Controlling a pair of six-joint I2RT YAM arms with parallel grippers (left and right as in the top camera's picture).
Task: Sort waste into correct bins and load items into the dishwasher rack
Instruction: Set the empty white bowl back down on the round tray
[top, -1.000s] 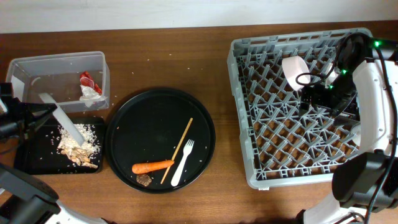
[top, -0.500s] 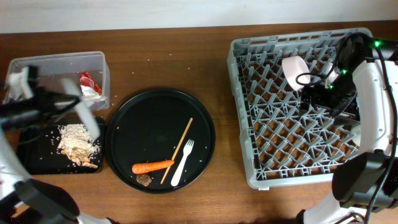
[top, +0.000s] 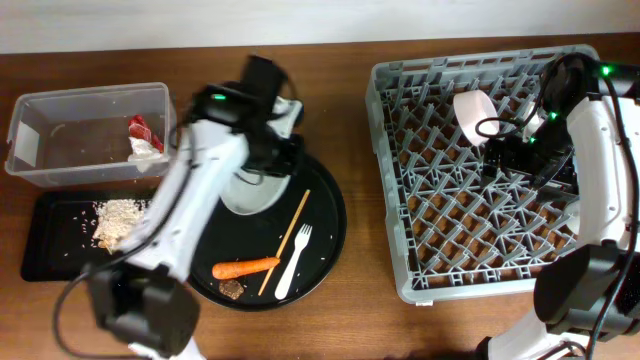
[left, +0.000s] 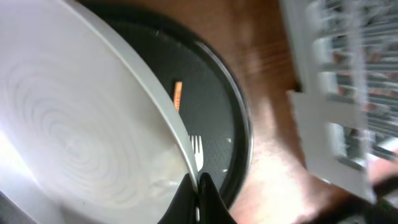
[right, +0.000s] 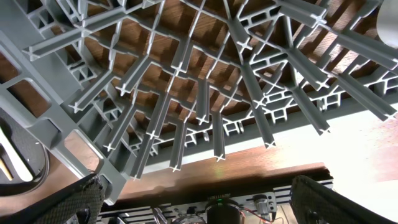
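Note:
My left gripper (top: 268, 172) is shut on the rim of the white plate (top: 245, 193) and holds it tilted over the back of the round black tray (top: 325, 215). In the left wrist view the shut fingers (left: 198, 194) pinch the plate (left: 74, 124) at its edge. The orange carrot (top: 245, 268), a brown bit (top: 232, 289) and the white fork (top: 295, 262) lie on the round tray. The clear tub (top: 60, 100) holds the red wrapper (top: 142, 129) and the tissue (top: 145, 150). The shallow black tray (top: 60, 255) holds food scraps (top: 118, 222). My right gripper (top: 497, 155) is open and empty above the grey rack (top: 480, 290), beside a pale bowl (top: 472, 115).
A thin wooden stick (top: 291, 240) lies on the round tray next to the fork. The rack's lattice (right: 186, 81) fills the right wrist view between my spread fingers (right: 199, 208). The rack's edge (left: 329, 130) shows at the right of the left wrist view.
My left arm swung right with the plate, from over the shallow black tray to over the round tray. The right arm has not moved.

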